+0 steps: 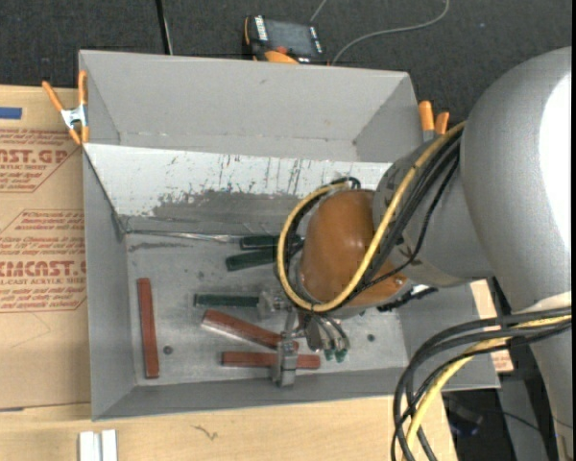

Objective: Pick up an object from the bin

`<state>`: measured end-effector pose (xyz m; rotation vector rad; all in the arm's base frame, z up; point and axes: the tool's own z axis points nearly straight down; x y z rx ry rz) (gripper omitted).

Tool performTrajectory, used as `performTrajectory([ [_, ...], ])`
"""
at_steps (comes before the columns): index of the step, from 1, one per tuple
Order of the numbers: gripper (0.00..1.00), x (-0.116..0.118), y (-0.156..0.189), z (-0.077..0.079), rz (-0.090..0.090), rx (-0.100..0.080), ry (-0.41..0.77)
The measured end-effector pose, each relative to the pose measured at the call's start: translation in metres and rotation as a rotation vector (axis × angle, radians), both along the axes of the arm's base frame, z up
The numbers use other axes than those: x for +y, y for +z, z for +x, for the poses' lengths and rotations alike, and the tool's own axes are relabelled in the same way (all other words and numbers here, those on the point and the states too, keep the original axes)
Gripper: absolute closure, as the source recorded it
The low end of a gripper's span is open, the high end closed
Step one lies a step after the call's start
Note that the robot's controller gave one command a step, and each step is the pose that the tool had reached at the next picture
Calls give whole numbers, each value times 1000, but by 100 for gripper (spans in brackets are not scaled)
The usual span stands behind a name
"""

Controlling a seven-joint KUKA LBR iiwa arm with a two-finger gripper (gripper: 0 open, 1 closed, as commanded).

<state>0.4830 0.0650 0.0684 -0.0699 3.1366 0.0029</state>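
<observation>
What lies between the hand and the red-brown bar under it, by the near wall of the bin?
Nothing visible does. The hand is right over that red-brown bar in the bin. A second, slanted red-brown bar lies just behind it, close enough that it might be bumped.

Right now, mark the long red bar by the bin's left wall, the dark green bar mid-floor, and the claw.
red bar (147,327): camera view, middle of its length.
dark green bar (226,301): camera view, middle of its length.
claw (287,363): camera view, its lower tip.
</observation>
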Motion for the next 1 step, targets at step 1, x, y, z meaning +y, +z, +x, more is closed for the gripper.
performTrajectory([
  [1, 100, 0, 5, 2, 0, 0, 1],
])
